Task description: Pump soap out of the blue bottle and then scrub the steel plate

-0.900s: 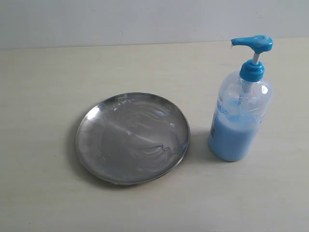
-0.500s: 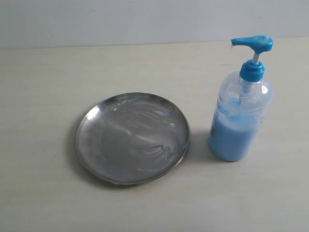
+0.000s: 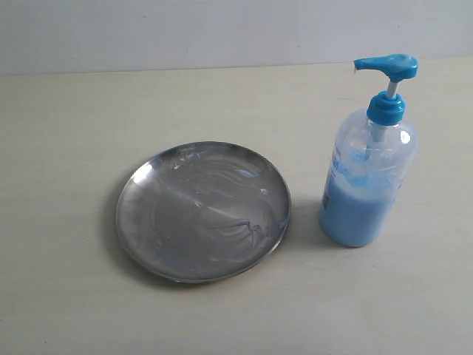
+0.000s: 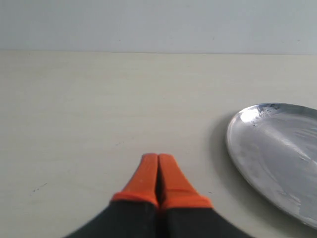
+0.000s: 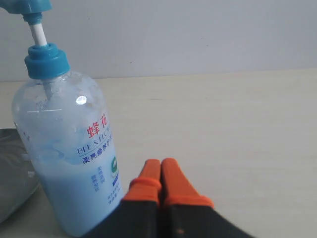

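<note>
Pale beige table (image 3: pixel 66 89) with a plain wall behind, steel plate (image 3: pixel 202 211) about centre and the blue bottle (image 3: pixel 367 185) at its 3 o'clock, close but not touching. My worry: the bottle's tall, so an off-centre push on the pump head (image 3: pixel 387 66) could tip it. Both the left gripper (image 4: pixel 157 158) and right gripper (image 5: pixel 160 163) have their orange jaws pressed together, holding nothing

We see a pale cream counter (image 3: pixel 66 310) with faint grain, and behind it a plain light grey wall (image 3: pixel 185 33) meeting its far edge.
</note>
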Motion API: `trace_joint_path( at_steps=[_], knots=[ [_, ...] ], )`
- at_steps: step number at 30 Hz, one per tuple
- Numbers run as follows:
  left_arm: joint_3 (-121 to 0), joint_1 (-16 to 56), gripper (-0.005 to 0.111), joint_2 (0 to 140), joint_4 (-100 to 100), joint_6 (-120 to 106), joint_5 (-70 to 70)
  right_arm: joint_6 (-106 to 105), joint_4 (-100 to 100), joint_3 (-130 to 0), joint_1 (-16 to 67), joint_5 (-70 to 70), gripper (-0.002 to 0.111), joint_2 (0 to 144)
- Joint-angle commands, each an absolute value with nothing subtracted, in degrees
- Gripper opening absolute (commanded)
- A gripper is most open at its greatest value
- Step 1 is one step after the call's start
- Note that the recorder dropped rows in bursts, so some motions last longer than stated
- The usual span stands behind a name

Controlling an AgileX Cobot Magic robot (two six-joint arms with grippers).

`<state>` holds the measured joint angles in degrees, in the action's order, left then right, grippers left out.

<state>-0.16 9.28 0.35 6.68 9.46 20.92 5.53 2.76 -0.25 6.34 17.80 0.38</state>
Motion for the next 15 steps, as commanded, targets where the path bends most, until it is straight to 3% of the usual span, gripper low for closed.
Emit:
trace_joint_path(
  at_steps=[1, 15],
  knots=[
    [0.00, 9.11, 0.000, 0.00, 6.88, 9.69, 20.40, 5.54, 2.96, 0.00, 6.05, 17.58, 0.000, 0.00],
    [0.00, 9.11, 0.000, 0.00, 6.88, 9.69, 20.40, 5.54, 2.96, -9.15, 6.05, 17.72, 0.000, 8.22]
  ],
)
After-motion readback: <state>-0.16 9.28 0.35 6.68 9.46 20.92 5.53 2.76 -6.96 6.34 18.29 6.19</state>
